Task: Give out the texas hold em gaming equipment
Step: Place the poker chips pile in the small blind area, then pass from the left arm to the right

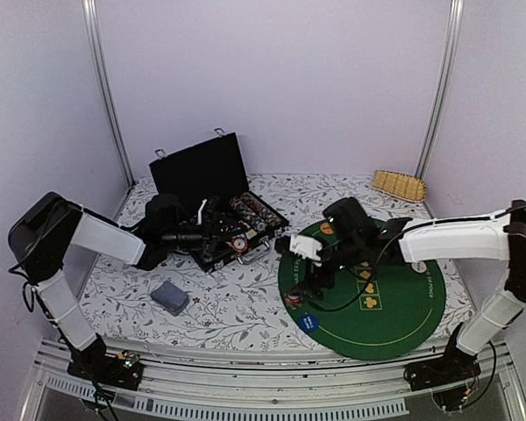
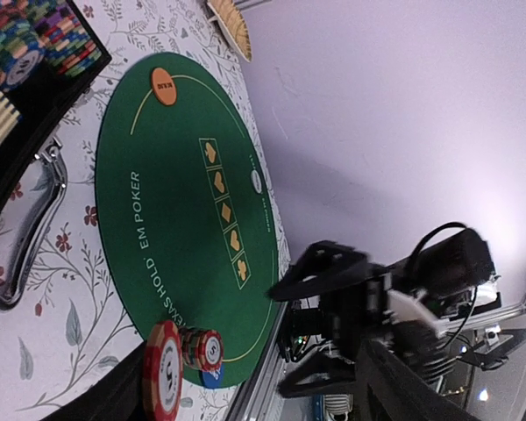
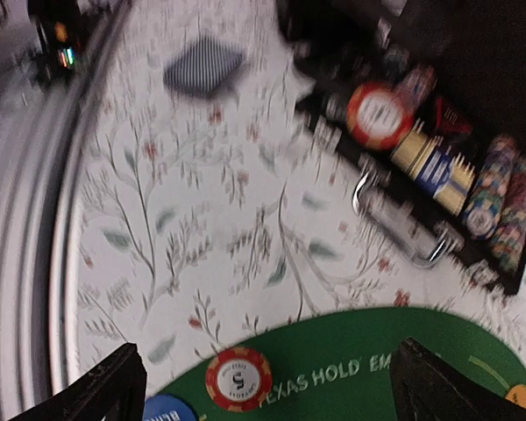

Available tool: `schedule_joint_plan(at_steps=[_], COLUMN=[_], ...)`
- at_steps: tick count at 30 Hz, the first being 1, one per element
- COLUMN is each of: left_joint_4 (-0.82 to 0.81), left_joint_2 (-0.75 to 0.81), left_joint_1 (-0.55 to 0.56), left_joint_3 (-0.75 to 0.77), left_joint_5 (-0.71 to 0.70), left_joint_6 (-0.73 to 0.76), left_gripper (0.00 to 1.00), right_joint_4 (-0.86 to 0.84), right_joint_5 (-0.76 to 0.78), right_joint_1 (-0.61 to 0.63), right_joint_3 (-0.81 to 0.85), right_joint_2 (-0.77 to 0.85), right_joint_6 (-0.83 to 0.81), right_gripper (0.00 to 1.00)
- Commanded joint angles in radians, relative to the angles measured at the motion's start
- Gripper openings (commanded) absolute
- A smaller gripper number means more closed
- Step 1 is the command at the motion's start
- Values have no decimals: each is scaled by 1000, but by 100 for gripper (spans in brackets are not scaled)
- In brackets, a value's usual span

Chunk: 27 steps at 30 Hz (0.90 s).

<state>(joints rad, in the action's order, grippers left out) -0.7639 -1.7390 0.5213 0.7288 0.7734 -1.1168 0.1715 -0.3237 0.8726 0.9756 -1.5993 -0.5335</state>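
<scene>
My left gripper point(image 1: 238, 245) is open, with a red-and-white poker chip point(image 2: 162, 368) at one finger, just in front of the black case point(image 1: 202, 180). That chip also shows in the right wrist view point(image 3: 379, 115). A short stack of red chips point(image 1: 293, 299) stands on the near-left edge of the green poker mat point(image 1: 394, 316), beside a blue button disc point(image 1: 309, 322). My right gripper point(image 3: 272, 390) is open and empty, hovering just above that stack point(image 3: 238, 379). An orange button point(image 1: 326, 228) and a white button point(image 2: 257, 181) lie on the mat. A grey-blue card deck point(image 1: 170, 296) lies on the cloth.
The open case holds rows of striped chips point(image 3: 500, 210) and has a metal handle point(image 2: 26, 228) at its front. A wicker piece point(image 1: 399, 184) lies at the back right. White walls and metal posts close in the table.
</scene>
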Motion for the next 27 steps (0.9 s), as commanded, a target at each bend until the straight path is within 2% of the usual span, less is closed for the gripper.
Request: schedule_joint_plan(at_steps=[1, 3, 4, 7, 10, 14, 21, 27], left_joint_4=[41, 53, 54, 51, 33, -12, -55, -134], left_joint_2=[45, 55, 59, 69, 71, 55, 5, -41], left_joint_1=[-5, -4, -2, -1, -1, -1, -1, -1], left_joint_3=[29, 30, 30, 27, 22, 22, 18, 10], left_joint_5=[4, 3, 3, 3, 3, 10, 6, 15], left_joint_6=[45, 50, 50, 44, 32, 4, -26, -69], left_gripper=[77, 77, 77, 77, 77, 77, 75, 75], right_joint_4=[-263, -403, -416, -391, -377, -361, -403, -481], right_joint_5=[-298, -381, -384, -422, -430, -434, -490, -525], right_joint_1=[-168, -221, -223, -222, -212, -172, -148, -136], right_joint_3=[30, 28, 58, 188, 285, 355, 380, 398], right_joint_2=[135, 103, 71, -72, -179, -297, -441, -496], right_joint_6=[309, 648, 730, 987, 1136, 1135, 1154, 1186], right_gripper=[99, 99, 98, 80, 74, 74, 74, 57])
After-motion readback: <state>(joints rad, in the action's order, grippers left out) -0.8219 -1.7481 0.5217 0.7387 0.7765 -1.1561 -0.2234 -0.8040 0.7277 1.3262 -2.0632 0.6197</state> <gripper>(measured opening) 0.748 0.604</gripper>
